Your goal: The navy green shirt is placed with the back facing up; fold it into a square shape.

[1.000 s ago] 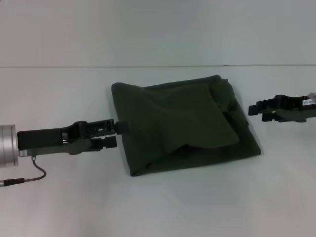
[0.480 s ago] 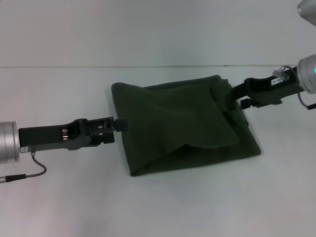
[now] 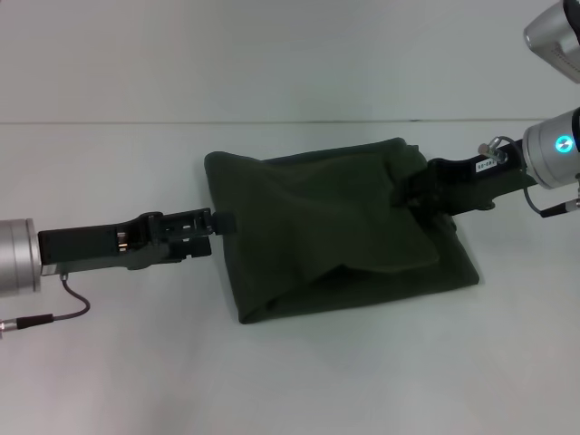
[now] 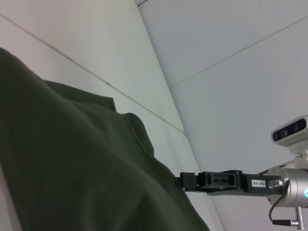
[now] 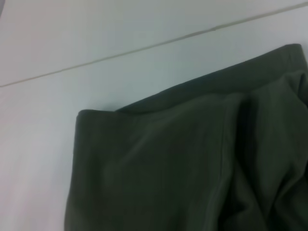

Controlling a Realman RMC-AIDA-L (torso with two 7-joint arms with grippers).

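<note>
1. Your left gripper (image 3: 220, 223) sits well above the white table (image 3: 109, 362), arm lying almost flat, its tip right at the left edge of the navy green shirt (image 3: 326, 236). The fingers are parted, not pinching the hem; the tip is just a dark nub against dark cloth. Held level, it looks placed to pin or catch that edge, so the bundle doesn't slide while the other side is worked.

2. The shirt lies mid-table, already folded into a rough, slightly skewed rectangle. The left and far edges run fairly straight. A loose flap crosses the top face diagonally, and the near edge bulges. I'd call it nearly done, with tidying left rather than a major fold.

3. On the right side the fabric bunches into a rumpled hump at the far corner. That lump is what spoils the square, and it's exactly where your other arm points.

4. Your right gripper (image 3: 410, 191) reaches in from the right, its tip over that bunched corner and touching or buried in the folds. Open or closed, I cannot tell; the cloth hides the fingers. My read: it's there to grab or tuck that hump.
</note>
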